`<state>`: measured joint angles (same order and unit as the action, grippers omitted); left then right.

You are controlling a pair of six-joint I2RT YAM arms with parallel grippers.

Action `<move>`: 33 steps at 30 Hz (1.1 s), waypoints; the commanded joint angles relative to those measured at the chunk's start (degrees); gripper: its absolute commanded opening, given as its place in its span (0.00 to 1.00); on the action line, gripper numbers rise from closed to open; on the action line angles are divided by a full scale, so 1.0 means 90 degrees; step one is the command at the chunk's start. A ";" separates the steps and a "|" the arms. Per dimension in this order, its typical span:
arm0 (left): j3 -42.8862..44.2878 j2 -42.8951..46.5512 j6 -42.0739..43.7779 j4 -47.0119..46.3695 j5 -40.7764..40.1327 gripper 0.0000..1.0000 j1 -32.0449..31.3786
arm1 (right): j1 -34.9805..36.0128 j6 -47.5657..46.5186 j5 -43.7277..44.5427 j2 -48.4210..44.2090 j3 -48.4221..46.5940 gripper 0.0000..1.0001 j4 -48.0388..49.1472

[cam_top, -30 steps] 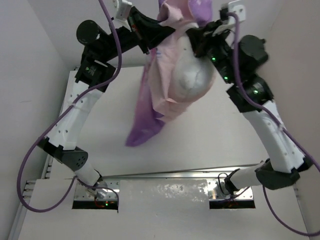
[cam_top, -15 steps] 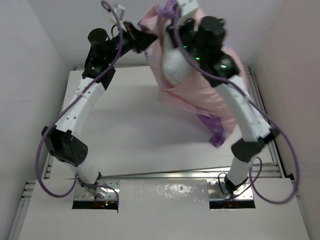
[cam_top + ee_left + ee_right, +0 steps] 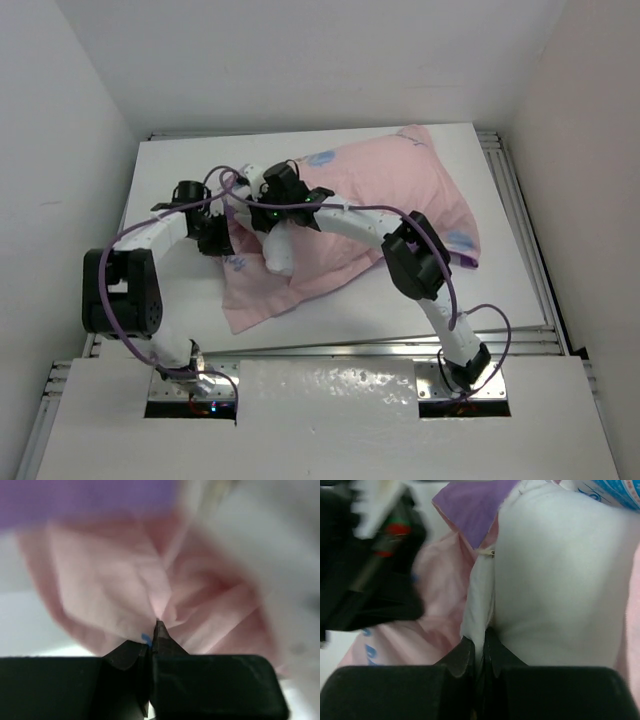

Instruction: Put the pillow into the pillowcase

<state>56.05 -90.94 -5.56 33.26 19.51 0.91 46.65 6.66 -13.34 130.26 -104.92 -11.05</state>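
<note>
The white table [image 3: 180, 160] is seen from above, with a wall behind it and one on each side. The pillowcase [image 3: 400, 190] is laid slantwise across the table, pale pink side up, from the far right corner down toward the near left. Most of its length is plumped out, while its near-left end lies flat and limp. The pillow [image 3: 278, 255] is lodged largely inside the pillowcase, and only one white corner is left showing at the open end, near the middle of the table. Both arms are bent low over that opening, the right forearm being stretched leftward across the pink cloth. In the left wrist view the left gripper [image 3: 151, 636] is shown with its jaws pressed together on a fold of the pink fabric, though much of that view is blurred. In the right wrist view the right gripper [image 3: 481, 647] is shown with its jaws pinched on a white fold at the pillow's edge, and the purple inside of the pillowcase is exposed just beyond. A blue-and-white print on the pillowcase is seen at the pillow's far corner.
</note>
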 commanded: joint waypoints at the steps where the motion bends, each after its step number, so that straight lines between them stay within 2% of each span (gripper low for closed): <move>1: -0.0016 0.0748 0.1475 0.0397 -0.0829 0.00 0.0153 | -0.0516 0.0335 0.0134 -0.0498 0.0193 0.00 0.0369; 4: -0.0202 0.1040 0.1954 0.0358 -0.1287 0.27 0.0153 | -0.0516 0.0441 0.0116 -0.0634 0.0446 0.00 0.0455; 6: -0.0174 0.1168 0.2179 0.0406 -0.1648 0.58 0.0153 | -0.0516 0.0694 -0.0030 -0.0800 0.0652 0.00 0.0621; 8: 0.0050 0.1402 0.2599 0.0629 -0.1902 0.69 0.0153 | -0.0516 0.1035 -0.0323 -0.0966 0.0905 0.00 0.1011; 9: 0.0177 0.1586 0.2958 0.0728 -0.1933 0.72 0.0153 | -0.0516 0.1164 -0.0421 -0.1015 0.1003 0.00 0.1177; 11: 0.0587 0.1812 0.3360 0.1020 -0.1827 0.73 0.0134 | -0.0516 0.1572 -0.0732 -0.1123 0.1257 0.00 0.1782; 13: 0.0948 0.2162 0.3986 0.1197 -0.1369 0.69 0.0075 | -0.0516 0.1866 -0.0890 -0.1133 0.1432 0.00 0.2289; 14: 0.0950 0.2310 0.4074 0.1149 -0.0883 0.62 0.0007 | -0.0516 0.2158 -0.1035 -0.1133 0.1501 0.00 0.2476; 15: 0.0718 0.2572 0.4036 0.0984 -0.0685 0.57 -0.0390 | -0.0516 0.2287 -0.1085 -0.1123 0.1628 0.00 0.2806; 16: 0.0493 0.2662 0.3920 0.0751 -0.0528 0.54 -0.0645 | -0.0516 0.2443 -0.1134 -0.1123 0.1697 0.00 0.2974; 17: 0.0065 0.2653 0.3377 0.0139 -0.0450 0.45 -0.1131 | -0.0525 0.2705 -0.1135 -0.1133 0.1775 0.00 0.3121; 20: -0.0504 0.2273 0.2010 -0.1043 -0.0428 0.28 -0.1214 | -0.0555 0.3087 -0.0989 -0.1211 0.2068 0.00 0.3483; 21: -0.0660 0.2001 0.1521 -0.1232 -0.0391 0.28 -0.1224 | -0.0564 0.3147 -0.0959 -0.1279 0.2097 0.00 0.3512; 22: -0.0865 0.1892 0.1352 -0.1553 -0.0293 0.41 -0.1233 | -0.0603 0.3225 -0.0949 -0.1318 0.2165 0.00 0.3551; 25: -0.0857 0.1589 0.0727 -0.1994 -0.0165 0.55 -0.1438 | -0.0642 0.3303 -0.0754 -0.1504 0.2380 0.00 0.3746; 27: -0.0711 0.1172 0.0093 -0.2383 -0.0166 0.58 -0.1497 | -0.0749 0.3769 -0.0589 -0.1621 0.2575 0.00 0.4222; 33: -0.0681 0.0837 0.0237 -0.2882 -0.0272 0.68 -0.1585 | -0.0760 0.3792 -0.0461 -0.1621 0.2254 0.00 0.3874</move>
<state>48.14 -82.56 -1.67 14.98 16.84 -12.51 40.18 35.79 -16.64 119.28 -81.84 17.58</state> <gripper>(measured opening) 0.667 0.046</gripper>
